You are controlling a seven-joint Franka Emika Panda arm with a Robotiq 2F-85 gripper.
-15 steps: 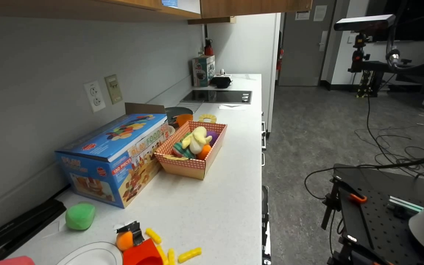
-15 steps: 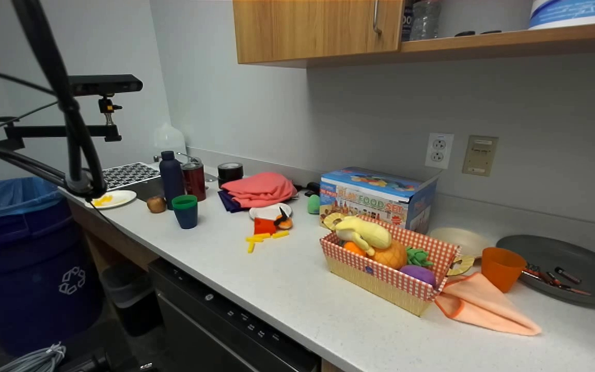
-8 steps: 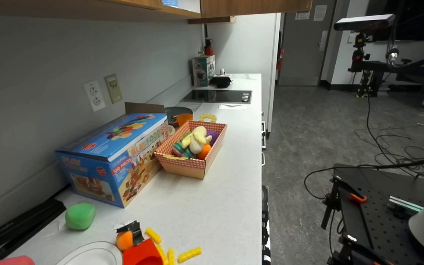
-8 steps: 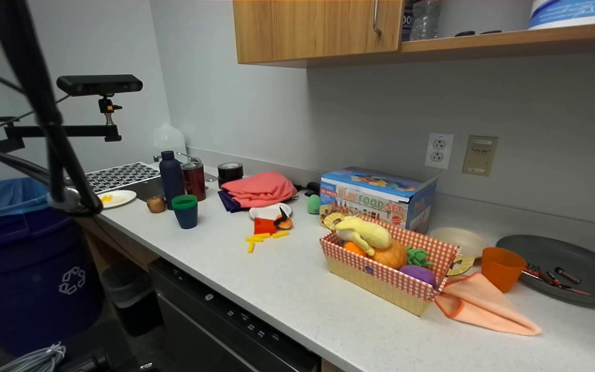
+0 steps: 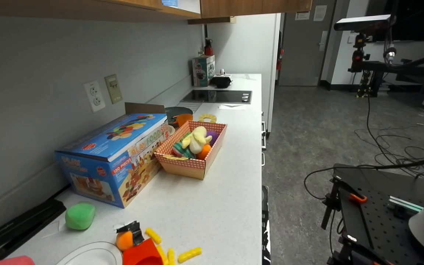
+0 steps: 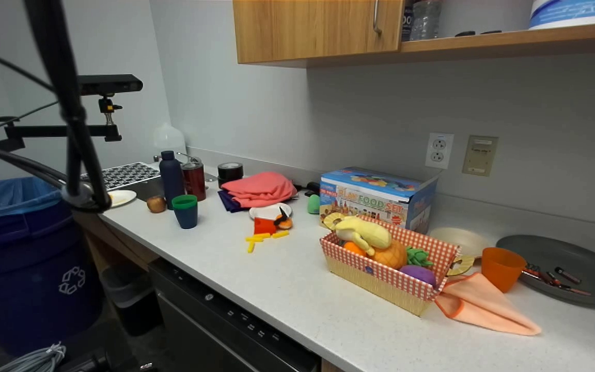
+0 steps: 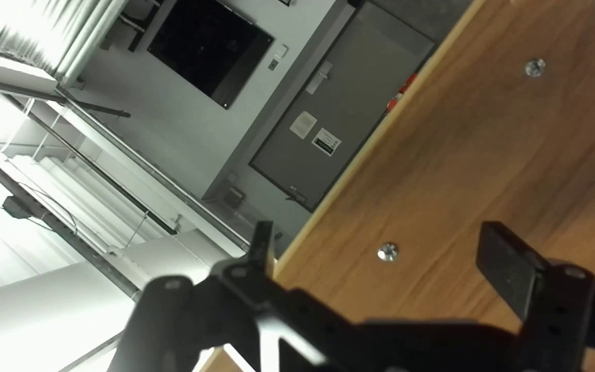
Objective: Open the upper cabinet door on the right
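Observation:
The upper cabinet door is a light-brown wooden panel. In an exterior view its lower part (image 5: 241, 8) stands swung out from the cabinet at the top edge, beside an open compartment. The wrist view shows its wooden face (image 7: 463, 170) with two screw heads, filling the right side. My gripper (image 7: 377, 227) is open, its fingers wide apart with nothing held. One finger is near the door's pale edge, the other in front of the wooden face. I cannot tell whether either finger touches the door. The gripper is out of view in both exterior views.
A closed cabinet door with a metal handle (image 6: 318, 31) hangs beside the open shelf (image 6: 509, 40). Below, the counter holds a play-food box (image 5: 116, 151) and a basket (image 6: 380, 287). Black arm cables (image 6: 73, 119) hang at the left. A mounted camera (image 5: 363, 24) stands nearby.
The hanging arm cables have swung about, first left and then back right in an exterior view. The door and the things on the counter show no clear change.

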